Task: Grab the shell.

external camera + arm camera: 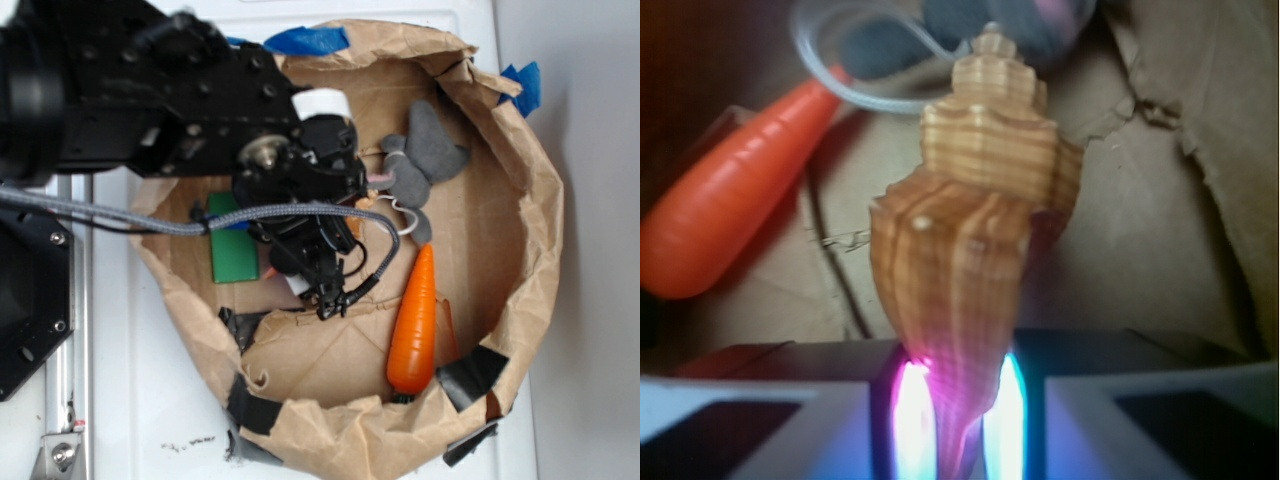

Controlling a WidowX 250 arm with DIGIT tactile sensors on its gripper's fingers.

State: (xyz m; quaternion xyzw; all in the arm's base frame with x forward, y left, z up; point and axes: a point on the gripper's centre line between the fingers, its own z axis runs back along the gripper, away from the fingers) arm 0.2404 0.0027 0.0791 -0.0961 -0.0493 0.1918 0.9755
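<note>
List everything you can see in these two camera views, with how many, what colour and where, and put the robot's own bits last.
shell: one, tan-orange ribbed, narrow end between the gripper pads in the wrist view
carrot: one, orange, lower right inside the bin
plush animal: one, grey, upper right inside the bin
green block: one, green, left inside the bin, partly under the arm
paper-lined bin: one, brown, patched with black and blue tape
gripper: one, pads glowing pink and cyan, closed on the shell
arm: one, black, reaching in from upper left

Note the ribbed, faintly glossy shell (975,230), the smooth shiny plastic carrot (415,325), the soft matt grey plush animal (425,160), and the crumpled brown paper wall (535,250) patched with black tape (470,375).
</note>
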